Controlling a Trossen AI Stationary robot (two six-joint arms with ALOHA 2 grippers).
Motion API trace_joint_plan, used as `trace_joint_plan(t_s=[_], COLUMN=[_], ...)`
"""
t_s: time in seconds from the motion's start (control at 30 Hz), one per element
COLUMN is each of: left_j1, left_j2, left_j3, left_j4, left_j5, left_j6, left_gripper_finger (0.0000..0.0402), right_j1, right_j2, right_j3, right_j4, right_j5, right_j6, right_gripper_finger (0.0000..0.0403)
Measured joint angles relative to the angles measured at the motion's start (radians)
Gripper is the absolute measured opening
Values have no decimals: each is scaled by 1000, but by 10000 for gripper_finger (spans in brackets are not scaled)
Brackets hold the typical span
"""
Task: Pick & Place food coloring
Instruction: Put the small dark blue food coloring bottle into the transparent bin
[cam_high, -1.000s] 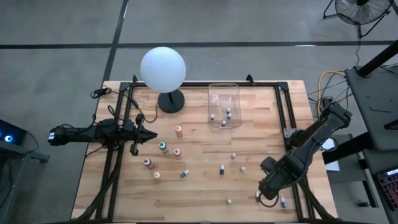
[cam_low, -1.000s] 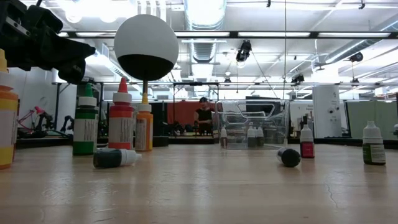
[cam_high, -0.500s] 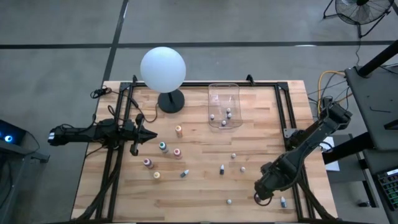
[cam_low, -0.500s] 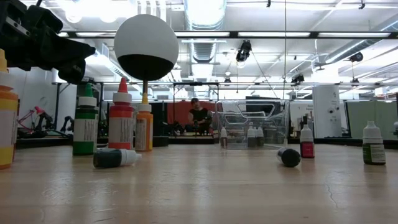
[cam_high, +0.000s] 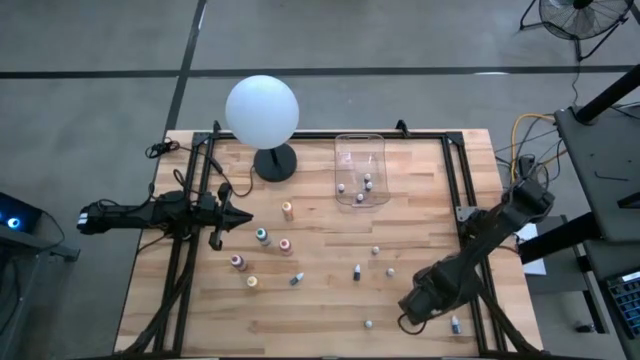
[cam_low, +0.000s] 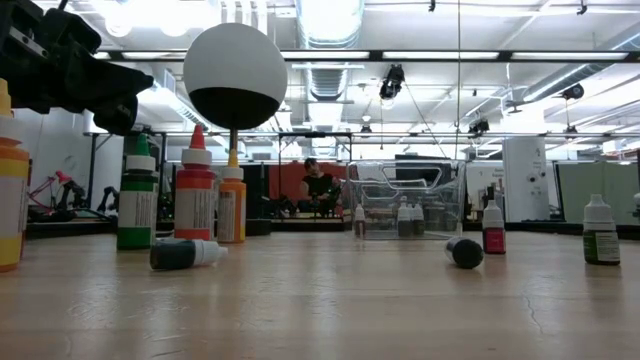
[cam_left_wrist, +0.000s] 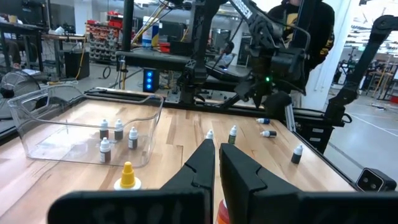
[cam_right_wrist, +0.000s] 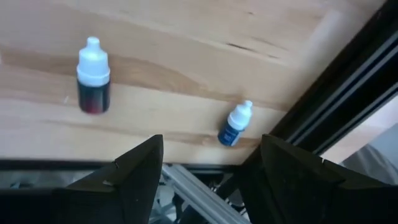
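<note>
Small food coloring bottles are scattered over the wooden table (cam_high: 320, 300); some stand, some lie. My right gripper (cam_high: 413, 312) hangs open near the table's near right corner, slanting down. In its wrist view a standing dark red bottle (cam_right_wrist: 93, 76) and a lying blue bottle (cam_right_wrist: 235, 124) show beyond its fingers (cam_right_wrist: 138, 169), and it touches neither. My left gripper (cam_high: 236, 215) is shut and empty, level above the table's left side. A few small bottles stand inside the clear bin (cam_high: 360, 168).
A white globe lamp (cam_high: 262, 110) stands at the far left. Larger bottles (cam_high: 262, 236) cluster left of centre and small ones (cam_high: 357, 271) are spread across the middle. A black rail (cam_right_wrist: 336, 93) runs along the right edge by the blue bottle (cam_high: 455, 324).
My right gripper has come down toward the table at the near right corner, shifting a little toward the near edge and rolling at the wrist. It now covers a small bottle that showed beside it before. The bottles have not moved.
</note>
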Motion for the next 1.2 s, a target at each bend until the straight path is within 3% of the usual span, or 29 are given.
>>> trace_joint_plan(t_s=[0.37, 1.2], left_j1=[0, 0], left_j2=[0, 0], left_j3=[0, 0], left_j4=[0, 0], left_j5=[0, 0], left_j6=[0, 0], left_gripper_finger=[0, 0], right_j1=[33, 156], right_j2=[103, 123], right_j3=[30, 0], right_j4=[0, 41], right_j5=[117, -1], right_j6=[137, 267], right_gripper_finger=[254, 230])
